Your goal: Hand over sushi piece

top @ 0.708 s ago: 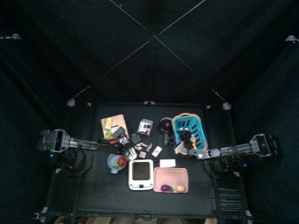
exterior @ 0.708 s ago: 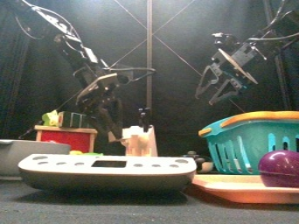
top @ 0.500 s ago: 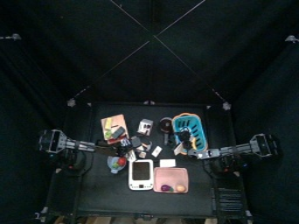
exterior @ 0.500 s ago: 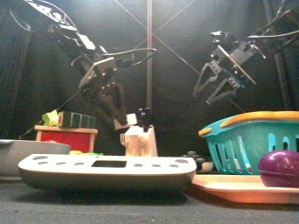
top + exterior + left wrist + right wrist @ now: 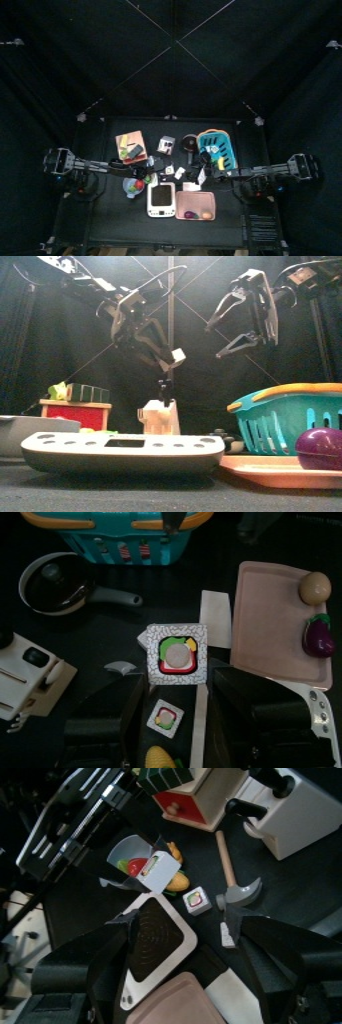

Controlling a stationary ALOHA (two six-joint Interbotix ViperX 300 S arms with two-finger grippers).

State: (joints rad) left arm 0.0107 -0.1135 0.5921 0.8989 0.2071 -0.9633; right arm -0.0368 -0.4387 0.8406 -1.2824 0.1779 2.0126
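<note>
Sushi (image 5: 178, 658) sits pinched between my left fingers in the left wrist view, above the table; front view shows my left gripper (image 5: 170, 359) raised with it (white block), right gripper (image 5: 245, 334) spread empty just beside; right wrist view shows that piece (image 5: 158, 870) aloft too.

Both arms are raised high; the left gripper (image 5: 171, 356) is clamped around something, the right gripper (image 5: 238, 334) is spread wide.

Lighting: dim throughout; black curtains (image 5: 171, 60) swallow light. Glare is seen on the white scale (image 5: 123, 452) in front. Near objects are softly blurred; wrist views are dark-edged.
</note>
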